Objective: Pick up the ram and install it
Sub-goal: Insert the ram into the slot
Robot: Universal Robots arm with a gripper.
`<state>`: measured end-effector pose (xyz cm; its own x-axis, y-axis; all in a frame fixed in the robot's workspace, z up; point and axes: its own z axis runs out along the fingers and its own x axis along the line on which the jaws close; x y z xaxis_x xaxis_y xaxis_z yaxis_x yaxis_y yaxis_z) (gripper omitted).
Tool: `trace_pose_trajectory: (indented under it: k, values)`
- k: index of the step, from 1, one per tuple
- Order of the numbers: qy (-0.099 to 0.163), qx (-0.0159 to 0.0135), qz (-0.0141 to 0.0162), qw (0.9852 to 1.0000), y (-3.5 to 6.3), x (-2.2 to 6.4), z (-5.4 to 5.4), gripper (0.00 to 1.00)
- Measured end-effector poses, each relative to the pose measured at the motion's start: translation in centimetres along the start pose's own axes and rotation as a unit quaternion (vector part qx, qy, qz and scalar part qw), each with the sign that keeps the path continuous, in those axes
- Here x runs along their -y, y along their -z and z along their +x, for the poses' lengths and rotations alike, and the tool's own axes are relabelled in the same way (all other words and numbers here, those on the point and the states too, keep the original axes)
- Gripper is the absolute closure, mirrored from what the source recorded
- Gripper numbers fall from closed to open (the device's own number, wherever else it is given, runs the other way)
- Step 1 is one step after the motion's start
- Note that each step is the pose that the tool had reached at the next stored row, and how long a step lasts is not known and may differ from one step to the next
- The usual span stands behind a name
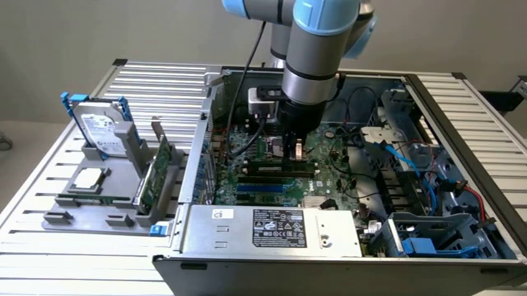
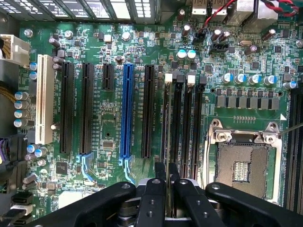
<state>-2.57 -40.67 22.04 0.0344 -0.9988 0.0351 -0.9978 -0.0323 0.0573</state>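
Black gripper (image 2: 167,171) clamped on thin ram (image 2: 168,123), edge-on, aligned with motherboard (image 2: 113,130) memory slots (image 2: 182,123).

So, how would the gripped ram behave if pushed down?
Probably stiff: the ram shows as a straight thin edge in the gripper. Likely light, held by a narrow pinch. So thin, it could tilt if pushed off-line.

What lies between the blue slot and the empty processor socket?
In the wrist view: one black slot, then the memory slots, with the ram edge-on over them in the claw.
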Motion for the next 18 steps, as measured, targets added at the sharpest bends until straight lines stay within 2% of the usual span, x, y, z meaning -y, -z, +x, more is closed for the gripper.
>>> trace_pose_trajectory:
  k: [13, 15, 17, 18]
  values:
    - [0.000, -0.0002, -0.0002, 1.0000, -0.54, 0.00, -0.02, 0.86]
    - [0.000, 0.0004, -0.0008, 1.0000, -0.52, -0.04, -0.03, 0.85]
    - [0.000, 0.0007, -0.0014, 1.0000, -0.19, -0.02, -0.01, 0.73]
    - [0.000, 0.0011, -0.0020, 1.0000, 0.02, -0.04, -0.01, 0.73]
